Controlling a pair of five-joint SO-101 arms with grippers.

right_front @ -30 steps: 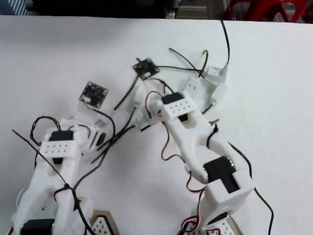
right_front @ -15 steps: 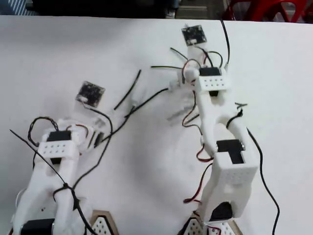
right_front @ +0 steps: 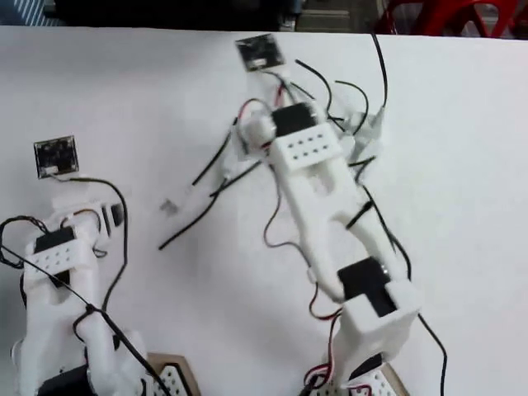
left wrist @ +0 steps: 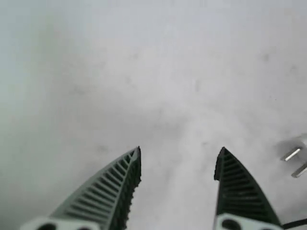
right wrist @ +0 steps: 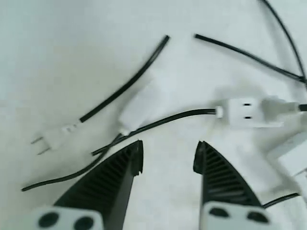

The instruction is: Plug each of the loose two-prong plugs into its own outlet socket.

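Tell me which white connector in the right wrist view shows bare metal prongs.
The small plug; its two prongs stick out, while the blocky connector shows two slots.

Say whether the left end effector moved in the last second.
Yes: the left end effector swung sideways, away from the plug, which stayed put.

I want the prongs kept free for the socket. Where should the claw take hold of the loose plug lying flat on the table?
Grip the plug by its white body, just behind the prongs, coming down from above and closing across its narrow sides. It lies flat, with the prongs pointing away from its black cord, so a top-down pinch probably leaves them bare.
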